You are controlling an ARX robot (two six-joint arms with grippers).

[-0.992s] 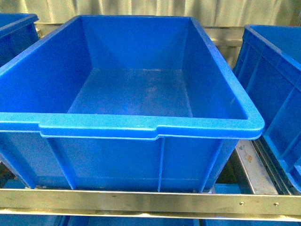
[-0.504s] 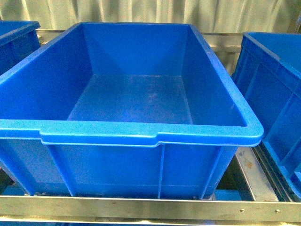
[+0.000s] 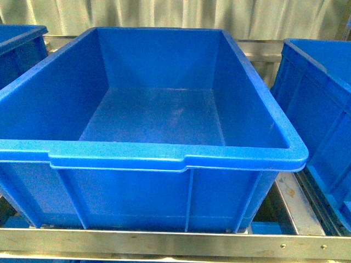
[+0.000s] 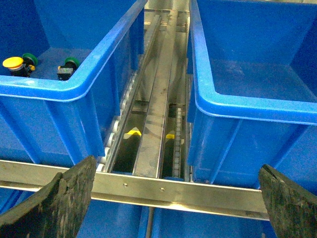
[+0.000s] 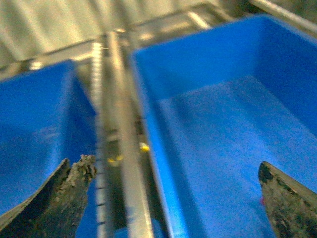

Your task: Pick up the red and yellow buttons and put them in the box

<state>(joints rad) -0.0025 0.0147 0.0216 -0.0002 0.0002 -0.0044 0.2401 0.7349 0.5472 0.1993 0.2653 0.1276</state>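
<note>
A yellow button (image 4: 13,63) lies in the far corner of the left blue bin (image 4: 74,87), next to two green-capped switches (image 4: 69,63). My left gripper (image 4: 176,198) hangs open over the steel crossbar between that bin and the empty blue box (image 3: 175,156), holding nothing. My right gripper (image 5: 173,198) is open too, over the rail gap beside the right blue bin (image 5: 223,124). The right wrist view is blurred. A tiny red speck (image 5: 261,200) shows by one finger, too blurred to name. No gripper appears in the front view.
The box (image 4: 247,101) and bins stand side by side on a steel roller rack with rails (image 4: 153,114) between them. A steel crossbar (image 3: 175,241) runs along the front. A corrugated wall (image 3: 164,13) stands behind.
The front view has shifted slightly, so the box sits a little lower in the picture. Nothing inside the box has changed.
</note>
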